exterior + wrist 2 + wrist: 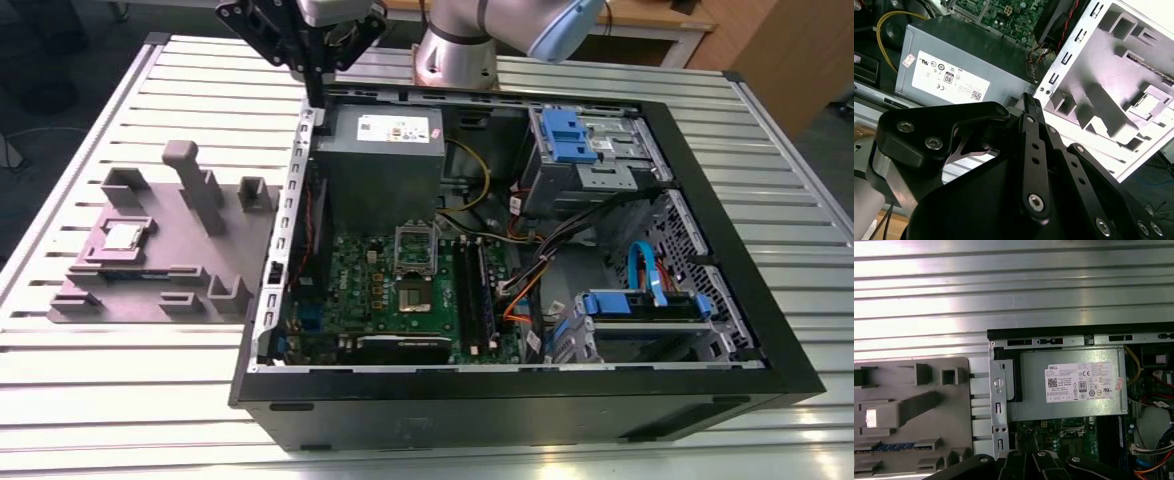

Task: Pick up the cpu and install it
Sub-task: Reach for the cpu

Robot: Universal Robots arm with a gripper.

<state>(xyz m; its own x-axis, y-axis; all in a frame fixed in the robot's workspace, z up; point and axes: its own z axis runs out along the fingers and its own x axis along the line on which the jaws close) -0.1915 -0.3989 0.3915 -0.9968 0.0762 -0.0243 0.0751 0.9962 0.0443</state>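
The black claw [318,95], fingers pressed together on nothing, hangs over the corner of the open black computer case [534,405]. It is just beside the grey metal power supply box [387,165], which has a white printed label [396,128]. The small square silver cpu [123,236] lies in the grey moulded holder [160,300], near the slatted metal table's [107,400] edge at the exterior view's left.

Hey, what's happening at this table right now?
A robot arm's claw hangs above the back edge of an open computer case, next to the power supply. The cpu lies on the grey fixture tray beside the case, on the exterior view's left. It has not yet been picked up or fitted to the motherboard.
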